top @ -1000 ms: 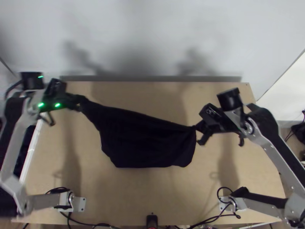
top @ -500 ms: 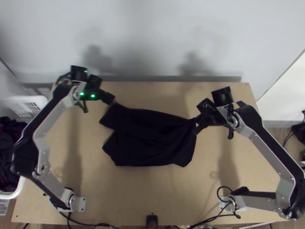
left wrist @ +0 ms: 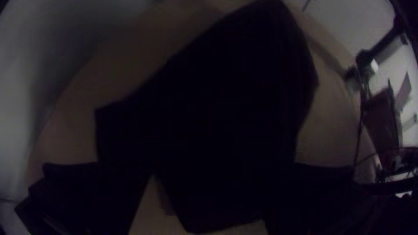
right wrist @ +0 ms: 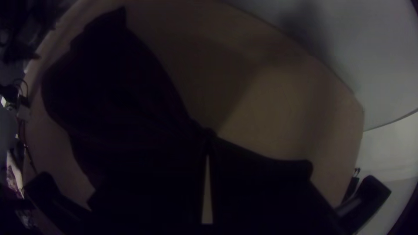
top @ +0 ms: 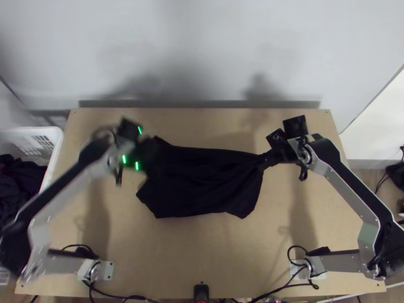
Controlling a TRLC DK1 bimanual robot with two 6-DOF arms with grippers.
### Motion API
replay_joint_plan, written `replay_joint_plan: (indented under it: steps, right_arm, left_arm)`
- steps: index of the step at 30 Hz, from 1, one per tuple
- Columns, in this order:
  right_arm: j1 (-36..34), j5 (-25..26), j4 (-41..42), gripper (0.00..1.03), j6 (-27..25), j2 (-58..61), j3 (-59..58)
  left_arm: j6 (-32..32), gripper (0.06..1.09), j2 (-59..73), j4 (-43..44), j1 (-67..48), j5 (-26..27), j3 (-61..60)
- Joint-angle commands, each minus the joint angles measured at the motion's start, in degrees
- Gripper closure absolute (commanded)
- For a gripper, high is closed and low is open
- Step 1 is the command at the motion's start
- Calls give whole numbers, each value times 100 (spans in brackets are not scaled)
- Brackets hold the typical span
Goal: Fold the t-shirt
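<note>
White basket (top: 39, 137) stands left of the dark shirt (top: 207, 184).

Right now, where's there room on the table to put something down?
There's bare table between the t-shirt and the black box at the near edge, and between shirt and wall. Crowded: the shirt's ends, by the left hand and right hand.

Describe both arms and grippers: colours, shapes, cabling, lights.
Left arm and right arm: silver-grey links with black sections, black joints, pale base plates, black cables around them. Left gripper and right gripper: black, wide flat fingers. Boxy black housings at the wrists; green lights on the left one.
</note>
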Motion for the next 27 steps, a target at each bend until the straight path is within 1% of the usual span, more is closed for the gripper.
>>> replay_joint_plan:
  steps: [1,4,7,11,13,18,27]
  right_arm:
    - [-104,33,53,100,-5,55,-113]
    - [-139,33,53,100,-14,46,-131]
    - [-157,33,53,100,-31,28,-175]
    - [-148,24,53,100,4,2,-210]
    - [-121,33,53,100,21,-51,-210]
    - [-104,33,53,100,-5,-174,-254]
    - [-130,24,53,100,-14,-227,-333]
  left_arm:
    - [275,10,-1563,-623,-1825,-920,-1983]
    - [231,10,-1853,-895,-2009,-929,-2352]
    - [494,10,-2011,-913,-2045,-938,-2721]
    - [793,10,-1879,-535,-1834,-1078,-2923]
    - [828,10,-1721,-342,-1702,-1078,-2879]
    - [714,10,-1536,195,-1675,-1078,-2871]
    - [398,10,-1484,370,-1632,-1069,-2616]
